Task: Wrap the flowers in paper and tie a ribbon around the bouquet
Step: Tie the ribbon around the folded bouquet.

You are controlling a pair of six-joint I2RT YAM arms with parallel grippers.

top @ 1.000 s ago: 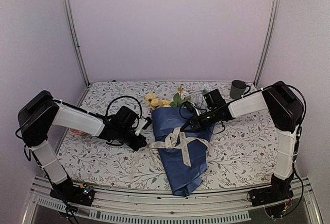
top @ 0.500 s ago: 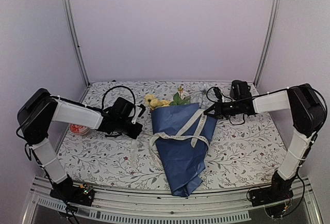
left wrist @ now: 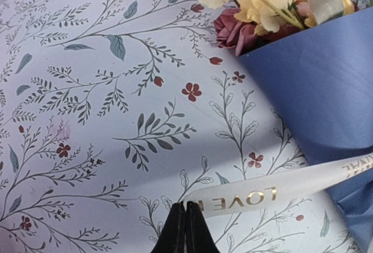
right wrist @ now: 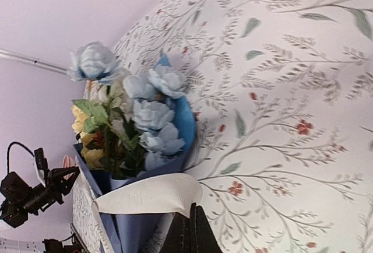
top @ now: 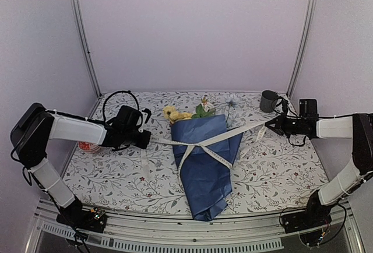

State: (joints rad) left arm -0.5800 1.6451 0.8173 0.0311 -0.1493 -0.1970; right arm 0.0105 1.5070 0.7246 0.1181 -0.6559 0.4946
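You are looking at the bouquet (top: 204, 162) lying mid-frame on the floral tablecloth (top: 116, 177). The left gripper (top: 148, 140) and right gripper (top: 270, 126) are each pinching an end of the ribbon (top: 233, 132), drawn taut across it. A grey cup (top: 268, 100) is standing upper right, beside the right gripper. The ribbon's print is reading "LOVE".

A white tablecloth (top: 116, 177) printed with green sprigs and small red flowers covers the counter. A dark grey mug (top: 268, 100) stands upright near the far right corner. By the left edge lies a small round red-and-white thing (top: 86, 146), perhaps a dish, only partly seen. Two metal posts (top: 81, 37) rise against plain lilac walls (top: 192, 31).
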